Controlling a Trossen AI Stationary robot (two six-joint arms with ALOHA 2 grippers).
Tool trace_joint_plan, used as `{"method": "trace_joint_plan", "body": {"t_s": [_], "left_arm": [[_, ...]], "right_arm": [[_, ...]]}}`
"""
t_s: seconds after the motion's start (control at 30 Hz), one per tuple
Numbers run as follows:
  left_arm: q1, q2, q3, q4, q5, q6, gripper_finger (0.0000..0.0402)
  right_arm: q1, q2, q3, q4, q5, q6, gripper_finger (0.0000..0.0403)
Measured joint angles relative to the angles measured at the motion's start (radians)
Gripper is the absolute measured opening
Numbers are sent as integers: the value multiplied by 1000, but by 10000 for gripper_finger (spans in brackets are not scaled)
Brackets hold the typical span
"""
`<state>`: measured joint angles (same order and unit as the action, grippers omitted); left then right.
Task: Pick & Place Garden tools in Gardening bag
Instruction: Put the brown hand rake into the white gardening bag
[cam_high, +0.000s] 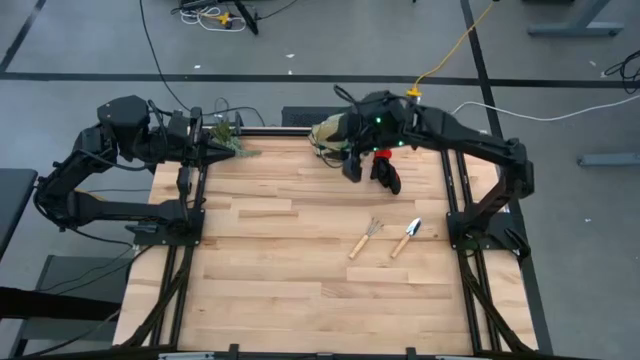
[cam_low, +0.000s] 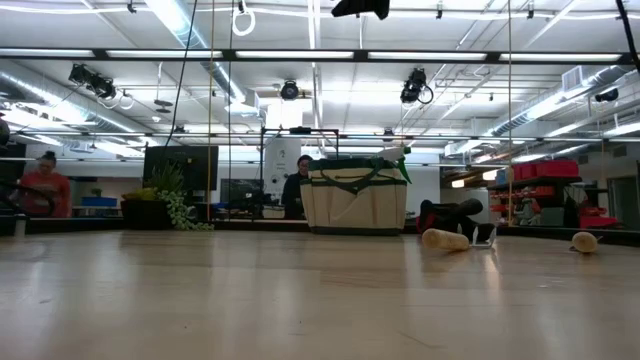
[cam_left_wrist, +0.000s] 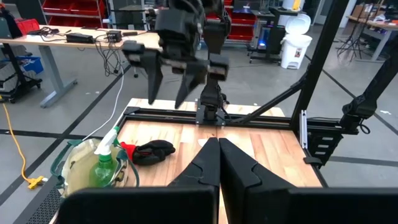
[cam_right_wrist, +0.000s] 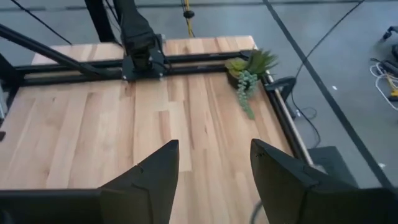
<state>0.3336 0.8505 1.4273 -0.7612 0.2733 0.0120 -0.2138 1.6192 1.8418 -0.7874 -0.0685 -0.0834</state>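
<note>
Bench (cam_low: 300, 300) nearest me; rake (cam_high: 364, 239) and trowel (cam_high: 405, 238) lie mid-bench, glove (cam_high: 386, 172) beside bag (cam_high: 330, 131). My right gripper (cam_high: 352, 166) hangs fingers apart above the bag; left gripper (cam_high: 226, 150) together, parked. Risk: descending off-centre snags the bag handles.

Bag (cam_high: 330, 130) half hidden under right arm; contents unclear.

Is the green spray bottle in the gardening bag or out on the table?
In. The green spray bottle stands upright inside the gardening bag, its nozzle poking above the rim.
</note>
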Motion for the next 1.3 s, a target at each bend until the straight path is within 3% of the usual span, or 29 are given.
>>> {"method": "trace_joint_plan", "body": {"t_s": [0.27, 0.7, 0.97, 1.3], "left_arm": [[0, 0, 0, 0, 0, 0, 3], [0, 0, 0, 0, 0, 2, 3], [0, 0, 0, 0, 0, 2, 3], [0, 0, 0, 1, 0, 2, 3]], "right_arm": [[56, -111, -242, 189, 8, 82, 198], [164, -322, -506, 253, 68, 160, 198], [215, -395, -637, 253, 50, 180, 198], [254, -395, -704, 238, 50, 177, 198]]}}
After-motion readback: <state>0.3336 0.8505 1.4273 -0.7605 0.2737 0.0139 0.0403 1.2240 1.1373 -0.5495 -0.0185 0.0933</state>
